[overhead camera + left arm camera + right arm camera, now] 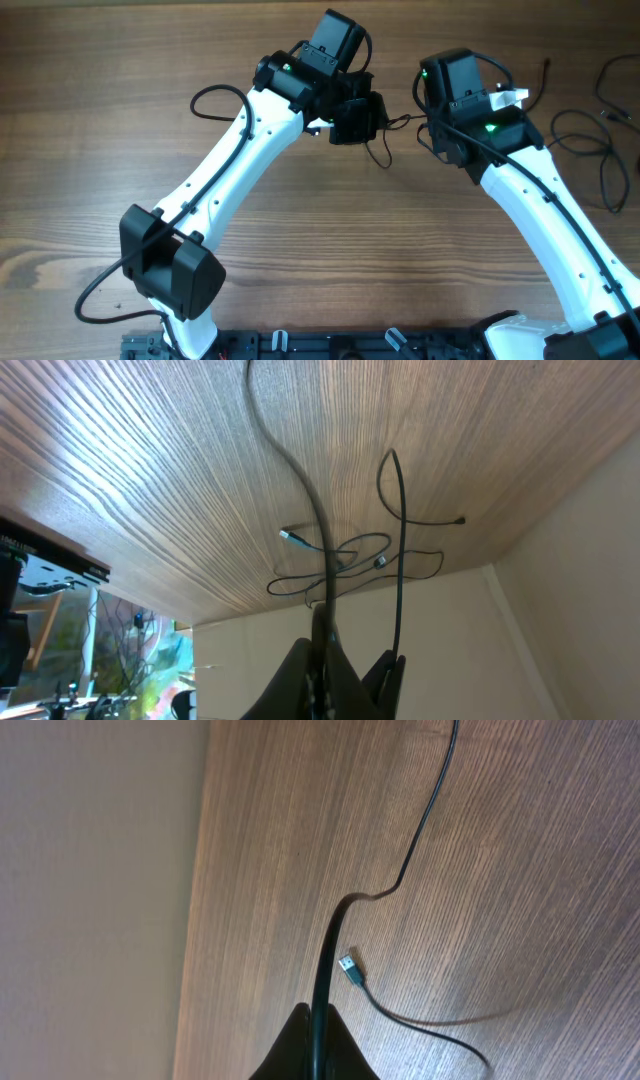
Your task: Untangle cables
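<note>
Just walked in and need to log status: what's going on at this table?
Two robot arms are working on tangled cables. The left claw is shut on one thin black cable, raised above a loose tangle lying on the wooden table. The right claw is shut on another stretch of cable, near a loose plug. Nothing looks separated yet.

Cables [322, 970] black; plug [349, 966] silvery; table [100, 60] brown woodgrain; arms [230, 165] white, black joints.

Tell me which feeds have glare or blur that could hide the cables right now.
Overhead: even light, sharp. Left wrist: bright glare on the table at left; the cable near the lens is soft. Right wrist: the held cable blurs close in, the plug is sharp.
</note>
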{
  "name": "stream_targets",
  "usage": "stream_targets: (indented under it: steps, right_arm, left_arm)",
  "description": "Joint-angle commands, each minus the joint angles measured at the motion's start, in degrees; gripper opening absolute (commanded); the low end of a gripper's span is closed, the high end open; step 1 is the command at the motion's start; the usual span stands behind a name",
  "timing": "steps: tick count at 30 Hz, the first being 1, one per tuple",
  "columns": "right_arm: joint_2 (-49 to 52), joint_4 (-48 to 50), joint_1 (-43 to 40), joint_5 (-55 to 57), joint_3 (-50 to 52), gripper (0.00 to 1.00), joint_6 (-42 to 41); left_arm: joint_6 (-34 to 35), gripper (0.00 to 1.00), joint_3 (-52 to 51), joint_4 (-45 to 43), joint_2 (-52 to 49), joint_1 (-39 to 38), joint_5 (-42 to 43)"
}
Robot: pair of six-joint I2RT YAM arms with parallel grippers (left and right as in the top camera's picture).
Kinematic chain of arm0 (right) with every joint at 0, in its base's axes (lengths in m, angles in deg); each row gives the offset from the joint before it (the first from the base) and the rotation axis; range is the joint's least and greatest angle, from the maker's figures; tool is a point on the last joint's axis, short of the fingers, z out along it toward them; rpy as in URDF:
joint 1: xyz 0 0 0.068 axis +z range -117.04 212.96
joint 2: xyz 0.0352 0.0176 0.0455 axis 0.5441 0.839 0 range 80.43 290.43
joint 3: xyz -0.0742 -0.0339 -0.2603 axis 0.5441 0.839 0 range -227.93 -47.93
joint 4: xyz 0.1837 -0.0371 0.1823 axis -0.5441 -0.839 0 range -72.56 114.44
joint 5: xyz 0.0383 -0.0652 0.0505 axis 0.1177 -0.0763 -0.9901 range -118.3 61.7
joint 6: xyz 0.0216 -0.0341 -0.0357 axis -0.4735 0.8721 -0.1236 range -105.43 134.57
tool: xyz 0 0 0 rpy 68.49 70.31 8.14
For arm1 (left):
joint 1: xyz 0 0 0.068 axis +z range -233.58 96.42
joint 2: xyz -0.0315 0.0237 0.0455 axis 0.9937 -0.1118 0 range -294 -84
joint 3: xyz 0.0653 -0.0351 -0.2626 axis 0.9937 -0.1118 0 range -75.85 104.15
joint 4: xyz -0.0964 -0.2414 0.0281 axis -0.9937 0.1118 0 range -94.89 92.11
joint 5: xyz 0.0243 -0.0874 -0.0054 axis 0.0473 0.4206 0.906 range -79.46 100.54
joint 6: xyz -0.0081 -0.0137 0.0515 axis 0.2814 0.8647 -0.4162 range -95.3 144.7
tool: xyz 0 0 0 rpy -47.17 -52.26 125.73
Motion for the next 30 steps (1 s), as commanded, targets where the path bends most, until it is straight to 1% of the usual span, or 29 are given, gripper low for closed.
stream_targets:
  steps: [1, 4, 8, 9, 10, 11, 12, 13, 14, 16, 18, 19, 21, 22, 23, 26, 28, 29, 30]
  right_arm:
    - [1.1, -0.3, -0.2, 1.5, -0.3, 0.04, 0.2]
    - [1.1, -0.4, -0.2, 1.5, -0.3, 0.04, 0.2]
    - [1.1, -0.5, -0.2, 1.5, -0.3, 0.04, 0.2]
    - [1.1, -0.5, -0.2, 1.5, -0.3, 0.09, 0.2]
    - [1.1, -0.5, -0.2, 1.5, -0.3, 0.21, 0.2]
    - [1.1, -0.5, -0.2, 1.4, -0.3, 0.3, 0.4]
    - [1.1, -0.4, -0.2, 1.4, -0.3, 0.48, 0.4]
    - [1.1, -0.3, -0.2, 1.1, -0.3, 0.68, 1.6]
    - [1.1, 0.5, -0.2, 0.3, -0.3, 0.8, 4.6]
    - [1.1, 3.7, -0.2, -3.2, -0.3, 0.93, 14.3]
    - [1.1, 7.9, -0.2, -9.6, -0.3, 0.99, 26.1]
    - [1.1, 9.9, -0.2, -13.3, -0.3, 1.0, 33.8]
    - [1.1, 13.4, -0.2, -24.7, -0.3, 0.99, 54.4]
    - [1.1, 14.4, -0.2, -29.5, -0.3, 0.99, 62.1]
    - [1.1, 14.6, -0.2, -31.4, -0.3, 0.99, 66.5]
    - [1.1, 13.0, -0.2, -31.9, -0.3, 0.93, 77.0]
    - [1.1, 11.6, -0.2, -31.7, -0.3, 0.86, 82.2]
    - [1.1, 11.4, -0.2, -31.5, -0.3, 0.79, 83.8]
    - [1.1, 11.4, -0.2, -30.8, -0.3, 0.75, 84.8]
  left_arm:
    - [6.0, 0.04, 0.0, 0.0, -0.4, 0.2, -0.7]
    - [3.8, 0.04, 0.0, -0.1, -0.4, 0.2, -1.4]
    - [-2.1, 0.04, 0.0, -0.2, -0.4, 0.2, -3.1]
    - [-5.2, 0.04, 0.0, -1.0, -0.4, 0.3, -3.2]
    - [-9.8, 0.04, 0.0, -2.2, -0.4, 0.5, -3.8]
    - [-12.4, 0.04, 0.0, -2.6, -0.4, 0.6, -4.5]
    - [-14.6, 0.04, 0.0, -2.6, -0.4, 0.7, -5.7]
    - [-17.1, 0.04, 0.0, -2.5, -0.3, 0.7, -7.1]
    - [-18.5, 0.04, 0.0, -2.4, -0.3, 0.7, -8.0]
    - [-21.3, 0.04, 0.0, -2.6, -0.3, 0.9, -9.4]
    - [-24.6, 0.04, 0.0, -2.6, -0.3, 1.3, -10.9]
    - [-26.6, 0.04, 0.0, -2.6, -0.3, 1.6, -11.5]
    - [-30.4, 0.04, 0.0, -2.1, -0.3, 2.1, -12.9]
    - [-31.1, 0.04, 0.0, -1.2, -0.3, 2.4, -13.8]
    - [-32.1, 0.04, 0.0, -1.0, -0.3, 2.8, -14.1]
    - [-32.7, 0.04, 0.0, -0.6, -0.3, 3.7, -14.0]
    - [-31.3, 0.04, 0.0, -0.7, -0.2, 4.6, -14.0]
    - [-31.2, 0.04, 0.0, -1.0, -0.2, 5.0, -13.9]
    - [-31.1, 0.04, 0.0, -1.2, -0.2, 5.6, -13.9]
